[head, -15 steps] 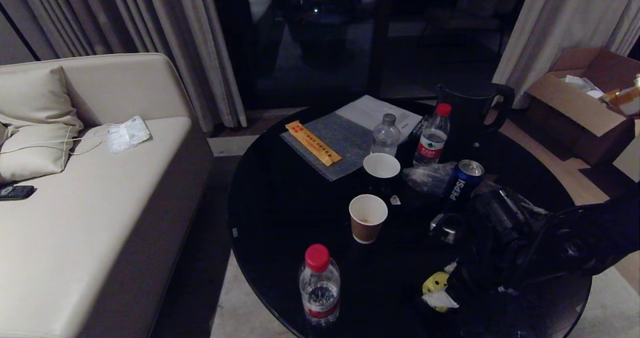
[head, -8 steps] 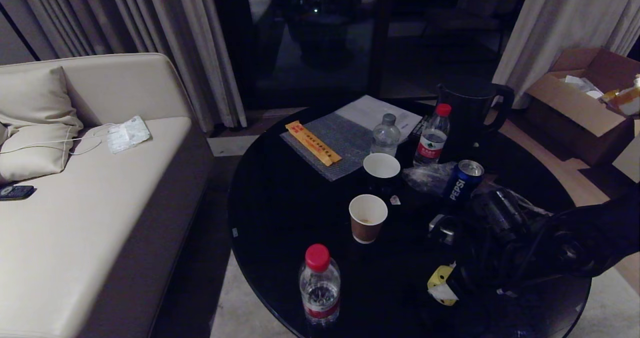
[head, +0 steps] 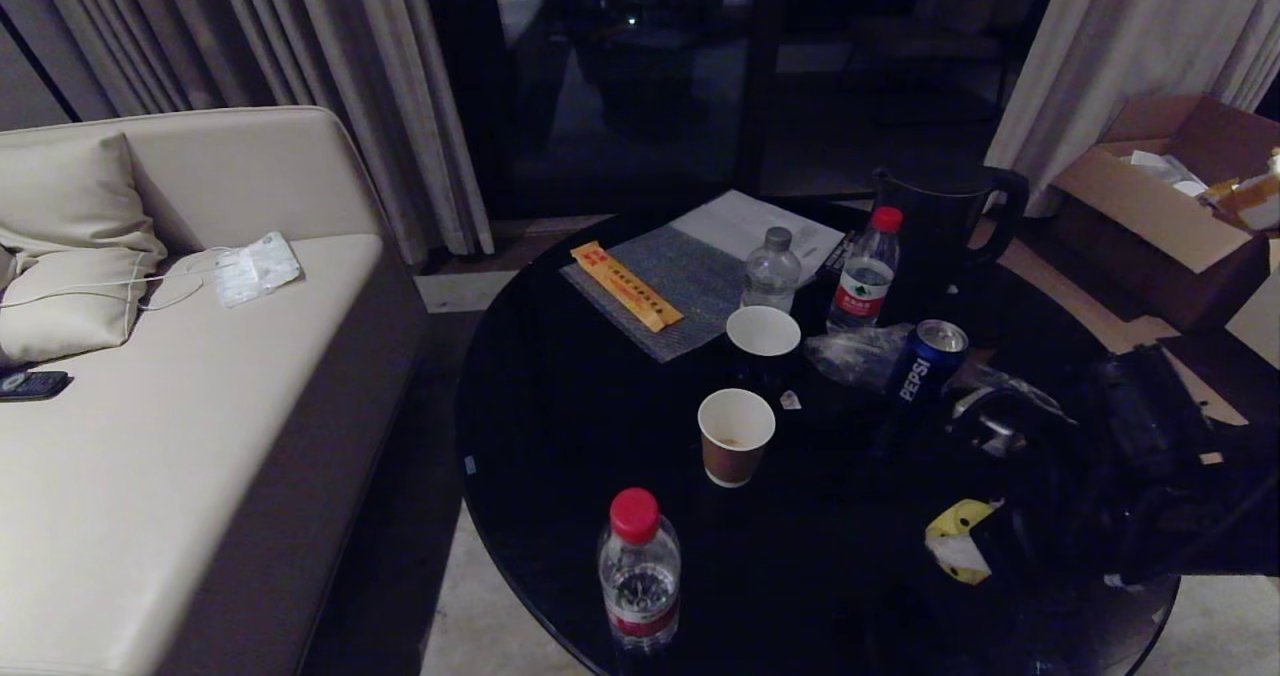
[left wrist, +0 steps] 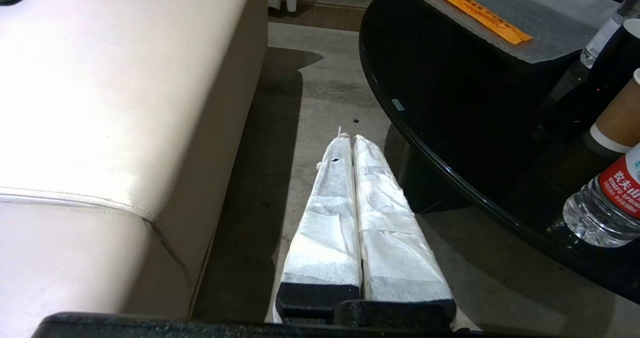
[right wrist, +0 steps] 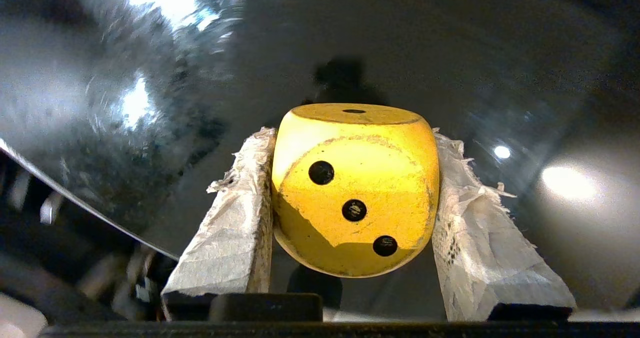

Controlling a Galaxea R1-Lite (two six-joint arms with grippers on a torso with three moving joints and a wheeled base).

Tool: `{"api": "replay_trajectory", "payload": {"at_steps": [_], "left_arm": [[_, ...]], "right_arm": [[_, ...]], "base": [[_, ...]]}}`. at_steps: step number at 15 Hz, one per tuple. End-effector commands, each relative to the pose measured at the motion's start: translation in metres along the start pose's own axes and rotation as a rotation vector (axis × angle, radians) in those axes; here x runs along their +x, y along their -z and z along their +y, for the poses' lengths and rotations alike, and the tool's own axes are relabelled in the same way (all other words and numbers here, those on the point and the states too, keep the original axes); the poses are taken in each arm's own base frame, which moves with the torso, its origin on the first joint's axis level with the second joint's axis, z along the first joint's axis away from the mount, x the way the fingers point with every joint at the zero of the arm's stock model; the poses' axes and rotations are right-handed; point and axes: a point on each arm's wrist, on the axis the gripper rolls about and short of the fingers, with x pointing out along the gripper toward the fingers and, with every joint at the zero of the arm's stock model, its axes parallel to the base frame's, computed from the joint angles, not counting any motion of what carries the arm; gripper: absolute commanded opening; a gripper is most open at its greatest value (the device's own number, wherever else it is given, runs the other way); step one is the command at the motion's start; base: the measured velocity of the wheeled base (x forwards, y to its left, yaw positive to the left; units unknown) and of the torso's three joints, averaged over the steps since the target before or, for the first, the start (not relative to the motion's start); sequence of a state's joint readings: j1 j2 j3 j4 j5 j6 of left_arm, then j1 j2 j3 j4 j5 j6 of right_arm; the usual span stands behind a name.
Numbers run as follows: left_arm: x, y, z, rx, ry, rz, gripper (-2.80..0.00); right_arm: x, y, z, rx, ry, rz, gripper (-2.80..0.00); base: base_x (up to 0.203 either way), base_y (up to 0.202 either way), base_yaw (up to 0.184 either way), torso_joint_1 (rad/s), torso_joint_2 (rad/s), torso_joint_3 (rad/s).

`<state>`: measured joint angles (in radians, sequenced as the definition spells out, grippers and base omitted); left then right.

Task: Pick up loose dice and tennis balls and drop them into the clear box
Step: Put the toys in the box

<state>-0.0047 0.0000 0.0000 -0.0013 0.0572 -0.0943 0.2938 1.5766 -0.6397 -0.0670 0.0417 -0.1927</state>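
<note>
While the left gripper (left wrist: 350, 138) hangs clenched beside the sofa (left wrist: 125, 103), the right gripper (right wrist: 352, 188) grasps the yellow die (right wrist: 355, 188) between both fingers, above the black table's (head: 580, 426) near-right edge.

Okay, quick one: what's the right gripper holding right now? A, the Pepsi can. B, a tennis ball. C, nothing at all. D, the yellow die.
D: in the right wrist view the right gripper has both wrapped fingers pressed against the sides of the yellow die, its three-pip face toward the camera.
</note>
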Motion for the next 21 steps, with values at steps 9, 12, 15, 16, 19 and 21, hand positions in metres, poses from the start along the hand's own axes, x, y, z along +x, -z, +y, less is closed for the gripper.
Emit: {"api": "replay_trajectory", "payload": {"at_steps": [9, 12, 15, 16, 19, 21], "left_arm": [[0.000, 0.000, 0.000, -0.001, -0.001, 0.003, -2.80], [0.000, 0.000, 0.000, -0.001, -0.001, 0.002, -2.80], [0.000, 0.000, 0.000, 0.000, -0.001, 0.002, -2.80], [0.000, 0.000, 0.000, -0.001, 0.000, 0.003, -2.80], [0.000, 0.000, 0.000, -0.001, -0.001, 0.002, -2.80], [0.000, 0.000, 0.000, -0.001, -0.001, 0.003, -2.80]], "right_arm": [[-0.142, 0.144, 0.024, 0.294, 0.330, -0.318, -2.80], [-0.151, 0.181, 0.044, 0.332, 0.347, -0.381, -2.80], [-0.140, 0.196, 0.048, 0.418, 0.348, -0.455, -2.80], [-0.132, 0.198, 0.047, 0.428, 0.348, -0.470, -2.80], [-0.128, 0.209, 0.051, 0.374, 0.327, -0.474, -2.80], [-0.131, 0.217, 0.055, 0.327, 0.323, -0.550, -2.80]], "base": [[0.000, 0.000, 0.000, 0.000, 0.00, 0.000], [0.000, 0.000, 0.000, 0.000, 0.00, 0.000], [0.000, 0.000, 0.000, 0.000, 0.00, 0.000], [0.000, 0.000, 0.000, 0.000, 0.00, 0.000], [0.000, 0.000, 0.000, 0.000, 0.00, 0.000], [0.000, 0.000, 0.000, 0.000, 0.00, 0.000]]}}
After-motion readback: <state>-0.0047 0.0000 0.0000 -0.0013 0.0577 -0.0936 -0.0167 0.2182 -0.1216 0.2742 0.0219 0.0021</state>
